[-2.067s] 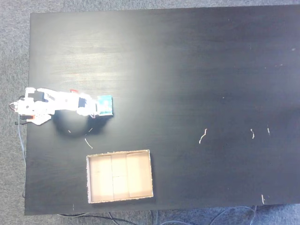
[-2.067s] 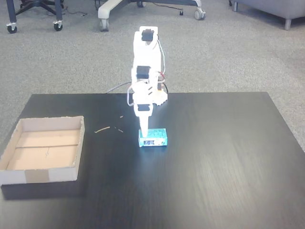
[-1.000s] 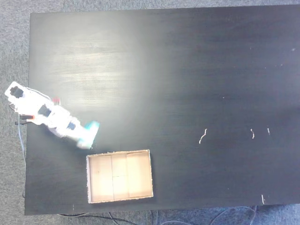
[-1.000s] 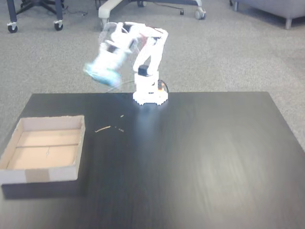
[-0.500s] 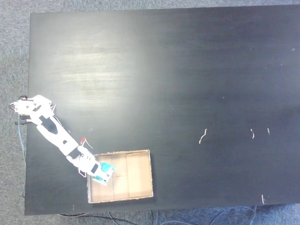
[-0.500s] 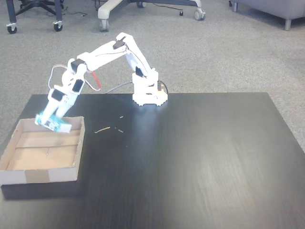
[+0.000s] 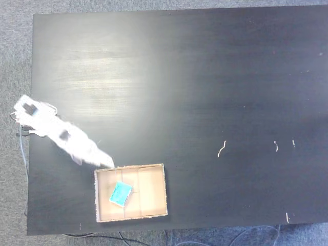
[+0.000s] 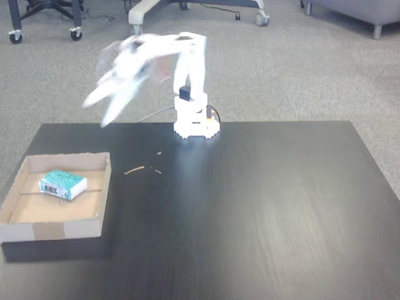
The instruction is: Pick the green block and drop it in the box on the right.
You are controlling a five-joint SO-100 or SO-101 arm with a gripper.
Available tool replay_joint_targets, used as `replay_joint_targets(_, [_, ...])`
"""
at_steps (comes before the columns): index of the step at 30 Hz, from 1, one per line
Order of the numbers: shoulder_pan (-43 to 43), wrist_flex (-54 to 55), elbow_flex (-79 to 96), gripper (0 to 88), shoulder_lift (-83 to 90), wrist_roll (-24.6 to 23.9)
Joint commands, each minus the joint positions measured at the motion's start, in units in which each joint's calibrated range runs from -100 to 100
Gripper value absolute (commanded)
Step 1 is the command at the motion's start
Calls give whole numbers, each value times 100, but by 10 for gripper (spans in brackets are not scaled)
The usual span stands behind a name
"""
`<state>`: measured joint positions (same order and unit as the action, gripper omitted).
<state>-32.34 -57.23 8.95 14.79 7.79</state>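
Block in the box

The teal block (image 7: 120,193) (image 8: 62,184) lies flat on the box (image 7: 156,189) (image 8: 62,230) floor, label unreadable. The blurred gripper (image 8: 98,107) hangs above, apparently spread, empty.

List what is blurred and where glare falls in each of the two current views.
In a fixed view from above, the arm and its gripper are smeared by motion, a pale sheen lies on the table, and the green block in the box is sharp. In a fixed view from the front, the gripper is a white streak; faint glare shows near the table's middle.
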Motion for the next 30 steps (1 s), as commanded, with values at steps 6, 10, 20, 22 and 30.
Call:
replay_joint_targets(6, [3073,-99,5098,102,7073,-796])
replay_joint_targets(10, [3034,1066,8371,51,8276,-264])
replay_joint_targets(20, [3042,958,9105,1,8327,-474])
replay_joint_targets(22, [3080,958,9105,1,8318,-454])
replay_joint_targets(30, [3954,744,9096,1,8327,620])
